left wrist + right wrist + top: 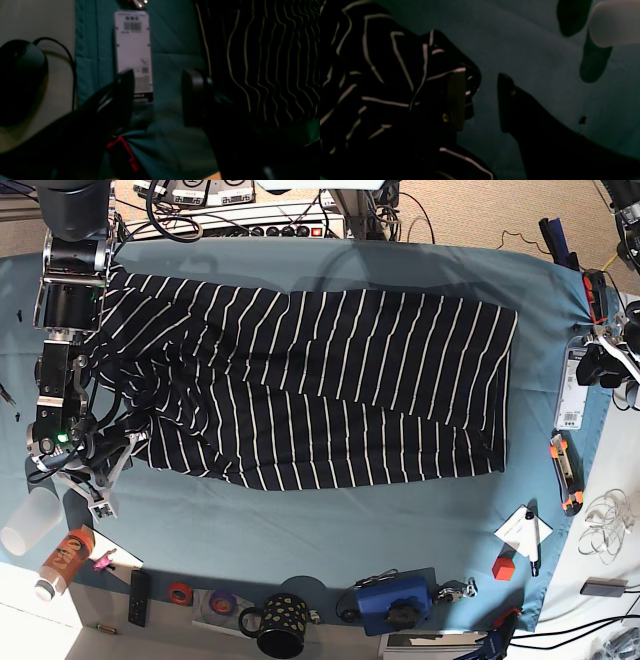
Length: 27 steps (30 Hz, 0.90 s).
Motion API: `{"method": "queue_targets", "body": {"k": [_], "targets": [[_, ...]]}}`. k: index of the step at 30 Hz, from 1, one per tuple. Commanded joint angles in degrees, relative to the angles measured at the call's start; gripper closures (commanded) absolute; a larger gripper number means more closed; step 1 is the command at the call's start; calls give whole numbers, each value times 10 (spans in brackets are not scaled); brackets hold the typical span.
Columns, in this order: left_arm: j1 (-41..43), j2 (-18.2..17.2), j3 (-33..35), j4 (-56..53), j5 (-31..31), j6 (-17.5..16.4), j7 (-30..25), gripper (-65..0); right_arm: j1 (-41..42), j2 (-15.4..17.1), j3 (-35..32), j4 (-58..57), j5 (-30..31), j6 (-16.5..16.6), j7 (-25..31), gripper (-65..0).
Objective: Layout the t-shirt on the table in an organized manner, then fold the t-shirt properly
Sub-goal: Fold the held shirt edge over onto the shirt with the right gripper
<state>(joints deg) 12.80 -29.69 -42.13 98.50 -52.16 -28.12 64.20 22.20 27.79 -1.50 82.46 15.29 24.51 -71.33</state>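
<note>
**Layout step, shirt partly spread**

Your right gripper fingers are spread at a bunched shirt corner; left gripper fingers spread over bare bench. Shirt lies across the bench; next, flatten that crumpled end.

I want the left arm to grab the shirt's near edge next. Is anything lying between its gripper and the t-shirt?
Nothing visible blocks it. The left gripper is open above bare table, and the t-shirt starts just beside it. A white barcode tag lies on the cloth on the opposite side, away from the shirt.
</note>
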Motion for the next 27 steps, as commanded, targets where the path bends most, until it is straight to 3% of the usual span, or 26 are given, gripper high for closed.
{"method": "queue_targets", "body": {"k": [1,5,16,21,27], "targets": [[-4,-12,-5,8,-10,-2,-12,-309,12,11,5,9,5,-3,32,-215],[-4,-12,-5,8,-10,-2,-12,-309,-23,9,3,4,5,-1,144,-215],[-4,-12,-5,8,-10,-2,-12,-309,-32,-42,4,-110,7,5,158,-210],[-4,-12,-5,8,-10,-2,-12,-309,-28,-43,4,-91,-2,2,143,-4],[-4,-12,-5,8,-10,-2,-12,-309,-11,-43,4,-32,-25,-2,144,0]]}}
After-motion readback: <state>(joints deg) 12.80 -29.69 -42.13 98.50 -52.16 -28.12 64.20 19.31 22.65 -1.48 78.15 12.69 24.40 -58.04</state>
